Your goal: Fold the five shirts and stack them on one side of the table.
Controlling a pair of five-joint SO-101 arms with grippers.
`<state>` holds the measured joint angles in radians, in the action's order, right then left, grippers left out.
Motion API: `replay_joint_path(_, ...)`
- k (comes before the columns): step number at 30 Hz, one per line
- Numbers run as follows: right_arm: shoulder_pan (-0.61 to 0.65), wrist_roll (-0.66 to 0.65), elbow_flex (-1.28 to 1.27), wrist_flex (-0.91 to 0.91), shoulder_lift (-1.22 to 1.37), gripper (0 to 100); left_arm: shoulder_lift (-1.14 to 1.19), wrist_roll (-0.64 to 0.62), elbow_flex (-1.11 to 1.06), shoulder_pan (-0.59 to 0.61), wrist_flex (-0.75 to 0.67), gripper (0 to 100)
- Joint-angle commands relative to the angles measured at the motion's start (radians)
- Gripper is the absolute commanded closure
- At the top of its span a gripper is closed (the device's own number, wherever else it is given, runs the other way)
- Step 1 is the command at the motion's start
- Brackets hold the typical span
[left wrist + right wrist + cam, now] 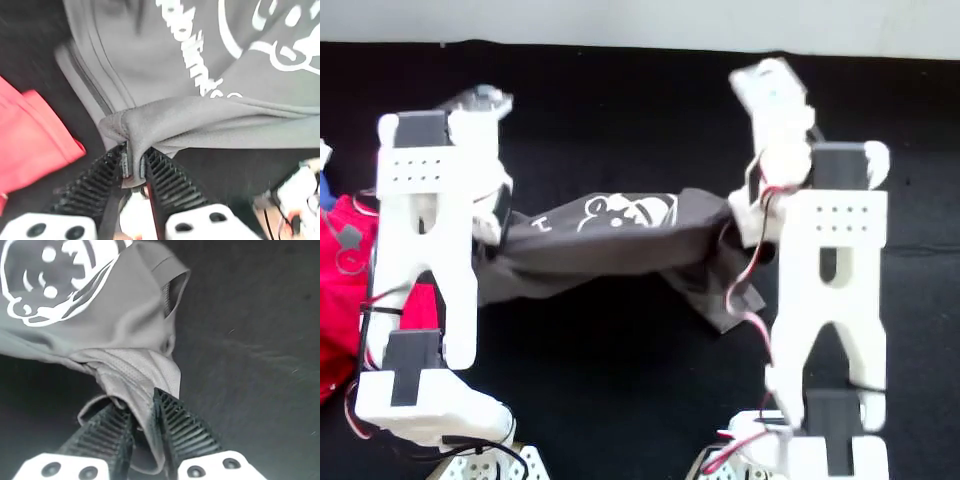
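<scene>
A grey shirt (620, 240) with a white print hangs stretched between both arms above the black table. My left gripper (134, 165) is shut on a bunched fold of its edge, seen at the shirt's left end (492, 232) in the high view. My right gripper (142, 412) is shut on a gathered fold of the grey shirt (125, 330) at its right end (740, 235). The cloth sags between them, and a loose flap (725, 300) droops to the table on the right. The white print (280, 40) faces up.
A red shirt (345, 290) lies crumpled at the table's left edge, also showing beside the left gripper as red cloth (30, 140). A bit of blue cloth (324, 185) peeks at the far left. Black tabletop (620, 400) stretches in front between the arm bases.
</scene>
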<state>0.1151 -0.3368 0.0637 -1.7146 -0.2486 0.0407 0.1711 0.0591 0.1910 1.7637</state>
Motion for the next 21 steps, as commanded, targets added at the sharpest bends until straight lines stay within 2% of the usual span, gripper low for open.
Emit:
replay_joint_path(1, 0.01, 0.003, -0.335, 0.136, -0.196, 99.2, -0.019, 0.063, -0.124, 0.018, 0.005, 99)
replay_joint_path(5, 0.01, -0.063, -0.699, 0.272, -0.34, 99.2, -0.019, 0.135, -0.272, 0.021, 0.005, 99)
replay_joint_path(9, 0.007, -0.19, -0.905, 0.294, -0.438, 99.2, -0.024, 0.21, -0.387, 0.021, 0.003, 99)
replay_joint_path(15, 0.012, -0.288, -0.852, 0.217, -0.512, 97.7, -0.027, 0.239, -0.398, 0.019, 0.005, 99)
replay_joint_path(17, 0.012, -0.285, -0.788, 0.171, -0.513, 91.3, -0.027, 0.239, -0.398, 0.018, 0.005, 97)
replay_joint_path(21, 0.013, -0.285, -0.661, 0.077, -0.519, 73.5, -0.028, 0.239, -0.389, 0.019, 0.006, 86)
